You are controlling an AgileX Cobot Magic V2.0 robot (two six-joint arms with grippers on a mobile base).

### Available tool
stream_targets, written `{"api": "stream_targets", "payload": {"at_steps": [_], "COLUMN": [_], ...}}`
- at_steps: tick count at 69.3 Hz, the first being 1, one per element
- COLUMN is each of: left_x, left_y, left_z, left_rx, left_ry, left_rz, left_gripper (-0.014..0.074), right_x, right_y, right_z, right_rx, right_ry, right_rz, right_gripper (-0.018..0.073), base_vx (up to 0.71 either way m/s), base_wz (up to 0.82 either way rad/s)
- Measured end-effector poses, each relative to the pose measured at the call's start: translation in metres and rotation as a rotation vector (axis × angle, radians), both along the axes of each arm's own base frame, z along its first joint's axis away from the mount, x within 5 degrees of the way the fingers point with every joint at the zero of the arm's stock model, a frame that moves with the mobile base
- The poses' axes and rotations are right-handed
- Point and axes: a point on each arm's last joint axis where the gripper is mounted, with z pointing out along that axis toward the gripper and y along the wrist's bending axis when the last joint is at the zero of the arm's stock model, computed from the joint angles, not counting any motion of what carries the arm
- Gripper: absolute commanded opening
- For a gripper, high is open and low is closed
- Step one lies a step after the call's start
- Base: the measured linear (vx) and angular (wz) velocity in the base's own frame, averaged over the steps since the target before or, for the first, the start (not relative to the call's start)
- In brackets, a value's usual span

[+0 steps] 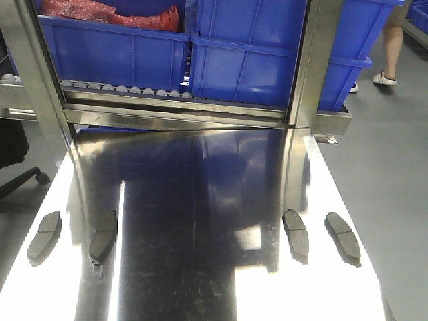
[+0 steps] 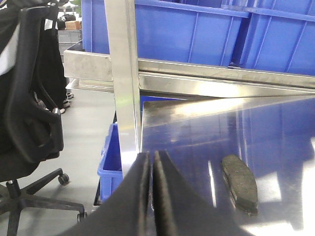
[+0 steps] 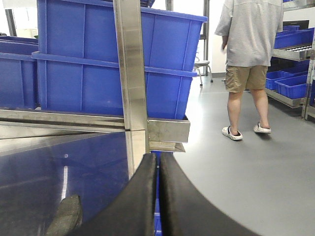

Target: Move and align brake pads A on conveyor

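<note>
Steel table (image 1: 174, 281) bears brake pads (image 1: 103, 235), one inward of closed left gripper (image 2: 151, 156), another inward of closed right gripper (image 3: 158, 157).

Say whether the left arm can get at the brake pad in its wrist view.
Probably yes: the brake pad lies flat on the steel table, right of the left gripper, nothing between them. Its jaws are shut, though.

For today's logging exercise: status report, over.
Left gripper, right gripper shut, empty. Four brake pads on steel table, none gripped. Roller conveyor in view. Nothing blocking them.
</note>
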Motion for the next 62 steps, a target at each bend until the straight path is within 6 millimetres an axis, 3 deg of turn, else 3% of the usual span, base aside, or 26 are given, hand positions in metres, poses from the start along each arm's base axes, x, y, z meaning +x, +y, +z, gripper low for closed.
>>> {"api": "stream_targets", "payload": {"at_steps": [62], "left_x": [0.0002], "left_y": [0.0006], "left_z": [0.0026], "left_rx": [0.086], "left_ry": [-0.024], "left_rz": [0.0], "left_gripper": [-0.0006], "right_x": [0.0], "right_y": [0.0], "right_z": [0.0], "right_rx": [0.0], "right_ry": [0.0], "right_rz": [0.0], "right_gripper": [-0.0004], "base_vx": [0.0], "base_wz": [0.0]}}
